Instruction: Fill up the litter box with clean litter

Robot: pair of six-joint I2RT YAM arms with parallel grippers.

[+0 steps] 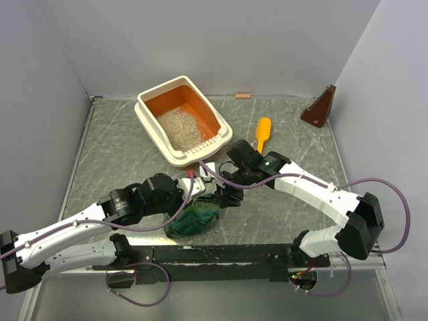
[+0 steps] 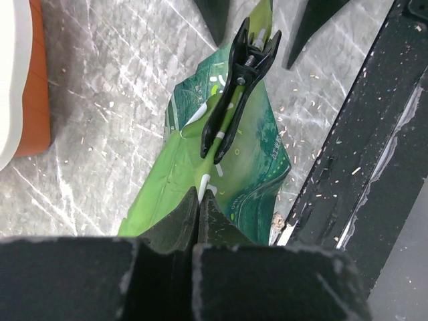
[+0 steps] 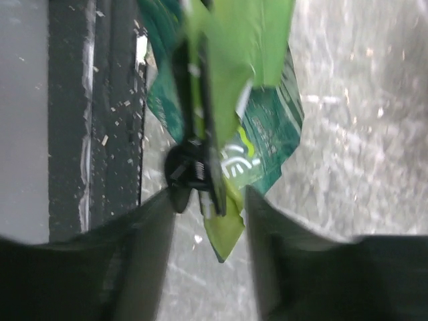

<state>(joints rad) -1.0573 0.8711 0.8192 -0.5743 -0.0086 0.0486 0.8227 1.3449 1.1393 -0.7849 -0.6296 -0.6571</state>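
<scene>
The left gripper (image 2: 200,204) is pinching the upper edge of the crinkled green bag (image 2: 257,157), at the bottom centre of the left wrist view. Its jaws are pressed together on the foil. The right gripper (image 3: 208,192) is hanging over the other end of that edge with its jaws apart. One jaw is on each side of the black clip (image 2: 235,93) that is closing the folded mouth. I cannot tell if either jaw is touching the clip, because the right wrist view is blurred.

The litter box (image 1: 150,124) is sitting in the upper centre of the top view, well apart from the bag. Some clean litter (image 1: 180,128) is already lying as a heap on its orange floor.

I think the first danger is at the clip. If the jaws are closing on its long arms and not on its handles, the clip is probably going to twist or slide instead of opening. This could drag the foil out of the left pinch, which is only holding a thin edge.

The second danger is spilling. The bag is being held upright over the desk (image 1: 120,154), just beside the black rail (image 2: 361,134), where loose grains are already lying. If the mouth is coming free while it is pointing sideways, the litter will pour there and not into the box.

Also the two arms are working very near each other in the lower centre of the top view, so a careless move could make them collide.
</scene>
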